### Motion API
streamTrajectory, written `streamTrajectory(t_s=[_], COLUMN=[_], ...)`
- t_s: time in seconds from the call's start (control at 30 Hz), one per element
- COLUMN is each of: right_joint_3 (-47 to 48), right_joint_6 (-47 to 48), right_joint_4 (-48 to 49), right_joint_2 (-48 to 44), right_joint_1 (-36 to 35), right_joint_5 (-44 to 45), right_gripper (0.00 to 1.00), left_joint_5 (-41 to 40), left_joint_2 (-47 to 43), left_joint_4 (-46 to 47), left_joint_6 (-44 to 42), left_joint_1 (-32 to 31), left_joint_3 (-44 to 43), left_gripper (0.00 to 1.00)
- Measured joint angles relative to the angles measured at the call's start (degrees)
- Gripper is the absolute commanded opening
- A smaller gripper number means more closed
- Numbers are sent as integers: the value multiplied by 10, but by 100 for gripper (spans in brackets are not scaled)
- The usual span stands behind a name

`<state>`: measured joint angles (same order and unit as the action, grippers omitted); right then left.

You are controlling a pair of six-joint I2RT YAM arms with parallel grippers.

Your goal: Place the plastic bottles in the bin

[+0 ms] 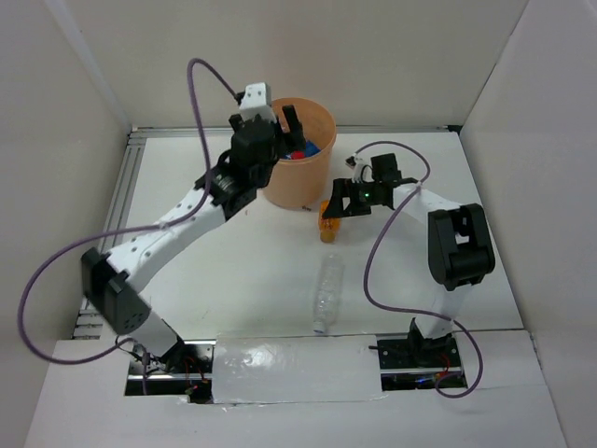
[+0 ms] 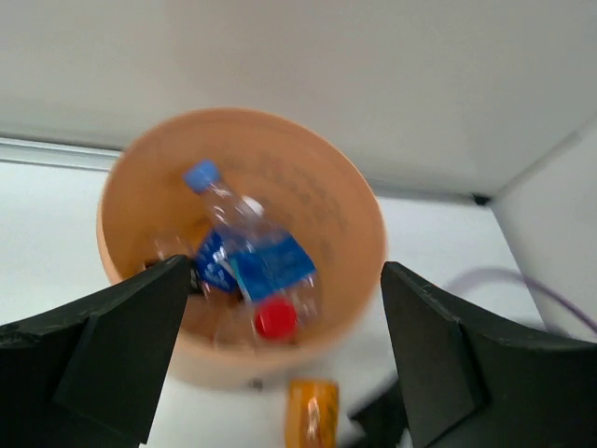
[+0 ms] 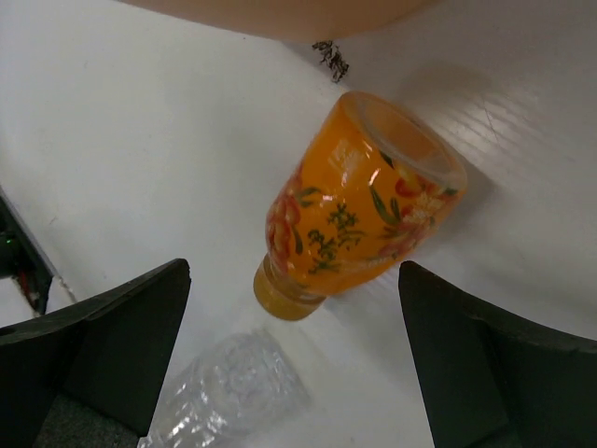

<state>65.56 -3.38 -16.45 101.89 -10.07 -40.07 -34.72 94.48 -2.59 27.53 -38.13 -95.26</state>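
The round peach bin (image 1: 300,187) stands at the back middle of the table. In the left wrist view the bin (image 2: 354,215) holds a clear bottle with a blue label (image 2: 250,252) and a red-capped bottle (image 2: 276,319). My left gripper (image 1: 280,124) hovers open and empty over the bin's left rim. An orange bottle (image 1: 329,222) lies just right of the bin; it also shows in the right wrist view (image 3: 359,210). My right gripper (image 1: 340,207) is open above it, apart from it. A plain clear bottle (image 1: 328,291) lies nearer the front, and shows in the right wrist view (image 3: 229,392).
White walls enclose the table on three sides. A purple cable (image 1: 201,89) loops from the left arm. A white sheet (image 1: 294,369) covers the front edge between the arm bases.
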Motion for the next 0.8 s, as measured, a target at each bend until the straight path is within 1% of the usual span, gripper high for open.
streamTrajectory(t_s=[0.07,0.17,0.23,0.33,0.37,0.47,0.5,0.6,0.63,0.73,0.8], right_joint_3=[6,17,33,50,53,53,53,44,33,3,-3], right_joint_6=[-14,-33,-48,-69,-75,-86,-89,-91,-85,-57,-29], right_joint_4=[20,39,43,51,56,61,62,65,61,30,3], right_joint_2=[18,45,70,99,100,101,101,93,82,30,-20], right_joint_1=[-20,-43,-57,-67,-68,-68,-68,-65,-63,-41,-15], right_joint_5=[22,52,79,116,134,156,160,163,164,157,147], right_gripper=[99,99,98,90,81,64,55,38,26,20,20], left_joint_5=[3,6,-5,-30,-36,-40,-40,-40,-40,-39,-36], left_joint_2=[-80,-200,-275,-333,-339,-331,-322,-279,-260,-194,-152], left_joint_4=[6,-12,-27,-88,-107,-153,-168,-177,-170,-157,-147], left_joint_6=[-6,0,27,78,100,164,182,214,219,221,219], left_joint_1=[-43,-112,-167,-245,-273,-332,-346,-372,-378,-404,-416], left_joint_3=[80,196,278,369,396,462,477,492,491,476,460], left_gripper=[95,97,97,98,98,98,99,99,99,99,99])
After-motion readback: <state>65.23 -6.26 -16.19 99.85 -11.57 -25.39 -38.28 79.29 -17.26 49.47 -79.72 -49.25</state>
